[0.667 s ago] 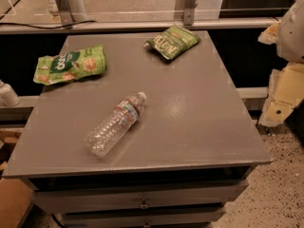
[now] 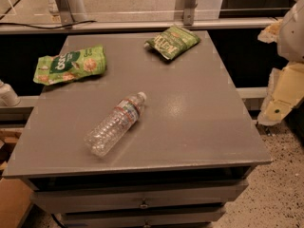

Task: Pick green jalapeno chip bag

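Olive chip bag (image 2: 172,42) at far edge, hand (image 2: 285,96) cropped right

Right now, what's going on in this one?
Nothing is being handled yet. The robot's end effector hangs off the right side of the table, touching nothing. The green jalapeno chip bag lies at the far edge, a lime-green bag far left, and a water bottle on its side mid-table.
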Motion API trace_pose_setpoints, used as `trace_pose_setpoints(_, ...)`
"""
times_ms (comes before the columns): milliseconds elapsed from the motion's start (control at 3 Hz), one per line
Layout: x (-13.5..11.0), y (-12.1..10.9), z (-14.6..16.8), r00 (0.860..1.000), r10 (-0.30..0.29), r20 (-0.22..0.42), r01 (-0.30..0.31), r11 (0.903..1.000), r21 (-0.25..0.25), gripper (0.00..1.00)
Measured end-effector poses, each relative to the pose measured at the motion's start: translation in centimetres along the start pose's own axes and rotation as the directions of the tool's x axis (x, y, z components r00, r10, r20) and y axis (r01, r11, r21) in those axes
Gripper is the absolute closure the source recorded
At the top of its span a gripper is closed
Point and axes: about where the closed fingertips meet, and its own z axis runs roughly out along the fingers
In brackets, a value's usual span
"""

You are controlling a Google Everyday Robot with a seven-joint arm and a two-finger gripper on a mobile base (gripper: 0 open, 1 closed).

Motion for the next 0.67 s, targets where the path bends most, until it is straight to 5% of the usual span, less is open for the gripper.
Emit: trace_pose_setpoints(667, -2.6, -4.7, 2.8, 0.989, 0.035, 0.144, -0.048, 0.9947, 0.091, 0.0)
